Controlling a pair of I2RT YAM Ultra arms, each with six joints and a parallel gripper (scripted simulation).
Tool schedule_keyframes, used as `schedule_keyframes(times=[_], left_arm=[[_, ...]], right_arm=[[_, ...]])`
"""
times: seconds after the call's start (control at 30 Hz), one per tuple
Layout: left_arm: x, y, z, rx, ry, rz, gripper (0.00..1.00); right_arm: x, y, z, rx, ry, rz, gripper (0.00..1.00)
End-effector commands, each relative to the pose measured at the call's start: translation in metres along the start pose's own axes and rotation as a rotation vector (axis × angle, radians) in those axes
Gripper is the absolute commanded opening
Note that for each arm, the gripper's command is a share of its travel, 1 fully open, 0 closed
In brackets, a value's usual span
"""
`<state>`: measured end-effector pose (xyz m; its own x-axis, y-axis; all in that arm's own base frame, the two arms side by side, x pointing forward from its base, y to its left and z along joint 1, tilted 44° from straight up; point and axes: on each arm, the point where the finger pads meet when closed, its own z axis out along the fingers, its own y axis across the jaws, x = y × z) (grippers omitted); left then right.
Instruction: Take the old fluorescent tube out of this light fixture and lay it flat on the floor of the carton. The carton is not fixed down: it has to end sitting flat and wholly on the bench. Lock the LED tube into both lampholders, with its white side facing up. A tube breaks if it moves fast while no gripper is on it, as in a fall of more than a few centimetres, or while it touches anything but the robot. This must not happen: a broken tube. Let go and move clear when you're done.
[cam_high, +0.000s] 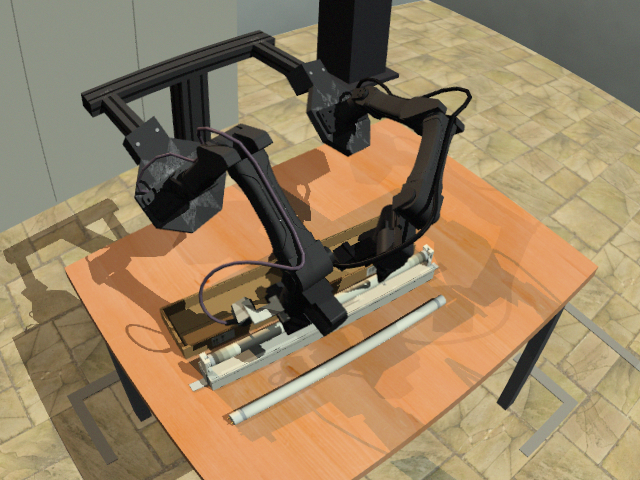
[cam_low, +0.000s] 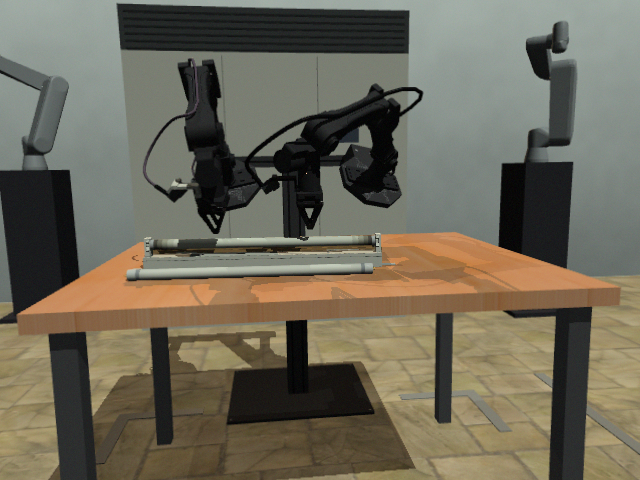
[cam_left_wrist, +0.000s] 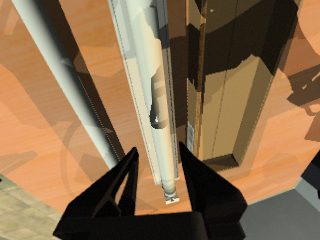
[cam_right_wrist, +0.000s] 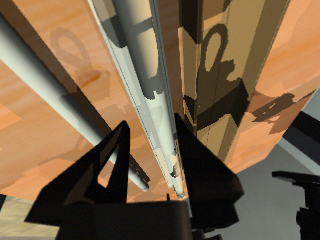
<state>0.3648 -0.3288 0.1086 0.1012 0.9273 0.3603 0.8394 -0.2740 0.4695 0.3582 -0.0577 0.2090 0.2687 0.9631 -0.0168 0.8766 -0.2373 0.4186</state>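
White LED tube (cam_high: 336, 360) (cam_low: 250, 270) (cam_left_wrist: 65, 70) (cam_right_wrist: 65, 102) lies flat near the front edge of the bench (cam_high: 516, 268) (cam_low: 465, 299), its long axis roughly parallel to that edge, ends pointing toward the side edges. Behind it, the old tube (cam_high: 258, 338) (cam_low: 253, 241) sits parallel in the fixture (cam_high: 382, 297) (cam_low: 258, 260). Left gripper (cam_high: 385, 271) (cam_low: 311, 226) (cam_left_wrist: 159, 152) and right gripper (cam_high: 297, 324) (cam_low: 216, 230) (cam_right_wrist: 150, 121) hover above, jaws partly open around nothing.

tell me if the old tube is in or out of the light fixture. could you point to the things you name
In: the white-grey tube (cam_high: 264, 336) (cam_low: 258, 241) (cam_left_wrist: 166, 155) (cam_right_wrist: 162, 120) spans the pale metal fixture (cam_low: 268, 259), an end at each lampholder.
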Motion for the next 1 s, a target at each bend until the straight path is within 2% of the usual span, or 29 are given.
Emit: schedule_keyframes(times=[0.0, 0.1, 0.13, 0.23, 0.27, 0.3, 0.33, 0.47, 0.5, 0.6, 0.63, 0.67, 0.7, 0.8, 0.9, 0.97], left_arm=[[-0.021, 0.001, -0.014, -0.025, -0.05, 0.039, 0.49], [-0.021, 0.002, -0.017, -0.028, -0.054, 0.038, 0.49], [-0.02, 0.003, -0.019, -0.032, -0.057, 0.034, 0.49], [-0.02, 0.003, -0.019, -0.032, -0.057, 0.035, 0.49], [-0.021, -0.007, -0.004, -0.02, -0.046, 0.053, 0.49], [-0.015, -0.002, 0.004, -0.016, -0.04, 0.035, 0.49], [-0.005, 0.008, 0.002, -0.03, -0.047, 0.003, 0.49], [-0.007, 0.004, 0.015, -0.03, -0.048, 0.012, 0.49], [-0.012, -0.005, 0.025, -0.01, -0.032, 0.034, 0.49], [-0.012, -0.01, 0.021, 0.002, -0.025, 0.048, 0.49], [-0.022, -0.006, 0.026, -0.017, -0.04, 0.044, 0.49], [-0.023, -0.013, 0.033, -0.007, -0.034, 0.059, 0.49], [-0.012, -0.007, 0.044, 0.003, -0.02, 0.034, 0.49], [-0.01, -0.006, 0.052, 0.004, -0.017, 0.03, 0.49], [-0.015, -0.007, 0.054, -0.005, -0.026, 0.037, 0.49], [-0.015, 0.003, 0.033, -0.025, -0.043, 0.022, 0.49]], right_arm=[[-0.001, -0.012, -0.004, 0.024, -0.02, 0.002, 0.49], [-0.01, 0.003, -0.015, -0.023, -0.024, 0.031, 0.49], [-0.009, -0.004, 0.019, 0.021, -0.03, 0.026, 0.49], [-0.007, -0.001, 0.023, 0.005, -0.026, 0.007, 0.49], [-0.006, -0.001, 0.025, 0.005, -0.025, 0.005, 0.49], [-0.008, -0.001, 0.028, 0.005, -0.027, 0.01, 0.49], [-0.009, -0.001, 0.031, 0.004, -0.026, 0.01, 0.49], [-0.009, 0.0, 0.041, 0.0, -0.025, 0.01, 0.49], [-0.009, 0.0, 0.044, -0.001, -0.025, 0.011, 0.49], [-0.009, -0.005, 0.041, 0.021, -0.028, 0.025, 0.49], [0.001, 0.001, 0.043, -0.018, -0.002, -0.007, 0.49], [0.004, -0.002, 0.053, 0.004, 0.004, -0.013, 0.49], [0.0, -0.002, 0.057, 0.009, 0.002, -0.002, 0.49], [-0.005, -0.002, 0.063, 0.004, -0.002, 0.008, 0.49], [0.002, 0.004, 0.038, -0.02, -0.009, 0.002, 0.49], [-0.01, 0.004, 0.037, -0.022, -0.021, 0.028, 0.49]])
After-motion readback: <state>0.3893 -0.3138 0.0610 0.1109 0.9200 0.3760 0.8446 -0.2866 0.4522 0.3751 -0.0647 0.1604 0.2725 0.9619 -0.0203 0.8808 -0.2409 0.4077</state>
